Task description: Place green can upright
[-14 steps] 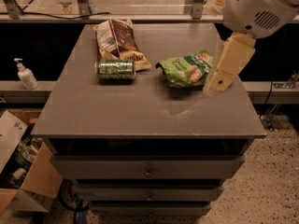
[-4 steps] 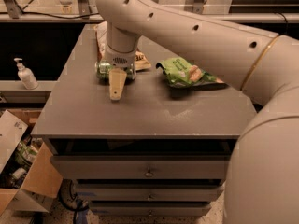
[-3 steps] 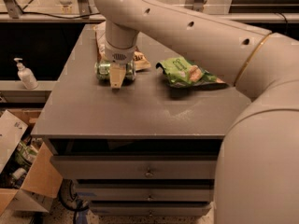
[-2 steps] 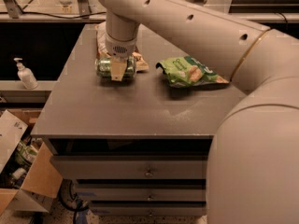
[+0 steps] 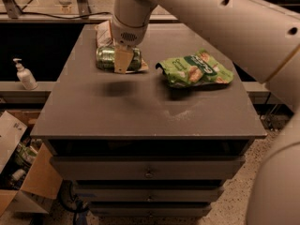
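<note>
Held on its side, the green can (image 5: 106, 57) hangs in the gripper above the back left of the grey table (image 5: 140, 111), its length running left to right, right against a brown snack bag (image 5: 101, 32) behind it. The gripper (image 5: 123, 62) hangs from the big white arm (image 5: 211, 13) directly over the can's middle, its pale tip overlapping the can; it is closed on the can. A crinkly green snack bag (image 5: 194, 69) lies well apart to the right. Off the table's left side stand a pump bottle (image 5: 24, 74) and a cardboard box (image 5: 28, 182)
</note>
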### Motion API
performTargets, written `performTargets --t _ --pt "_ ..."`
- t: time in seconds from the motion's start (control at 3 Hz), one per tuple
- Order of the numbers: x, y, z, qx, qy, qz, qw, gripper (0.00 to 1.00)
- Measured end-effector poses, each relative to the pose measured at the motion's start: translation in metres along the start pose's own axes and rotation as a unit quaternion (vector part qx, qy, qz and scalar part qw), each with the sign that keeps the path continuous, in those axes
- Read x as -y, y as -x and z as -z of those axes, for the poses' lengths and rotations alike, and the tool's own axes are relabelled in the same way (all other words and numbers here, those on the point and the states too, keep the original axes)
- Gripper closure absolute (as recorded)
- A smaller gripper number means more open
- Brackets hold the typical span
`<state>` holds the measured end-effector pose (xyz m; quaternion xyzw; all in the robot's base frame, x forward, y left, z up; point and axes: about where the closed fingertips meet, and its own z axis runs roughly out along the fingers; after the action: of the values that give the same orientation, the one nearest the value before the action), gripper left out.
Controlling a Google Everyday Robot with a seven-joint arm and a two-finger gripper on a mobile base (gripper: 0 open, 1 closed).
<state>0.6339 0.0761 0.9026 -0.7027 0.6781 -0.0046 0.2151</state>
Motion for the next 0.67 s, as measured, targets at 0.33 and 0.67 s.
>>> performTargets --t 0.33,0.67 --pt "-0.001 -0.002 0.005 0.001 -0.003 -0.001 1.0000 1.00" --pt "-0.009 -0.015 0.004 0.022 0.004 -0.025 0.9994 1.00"
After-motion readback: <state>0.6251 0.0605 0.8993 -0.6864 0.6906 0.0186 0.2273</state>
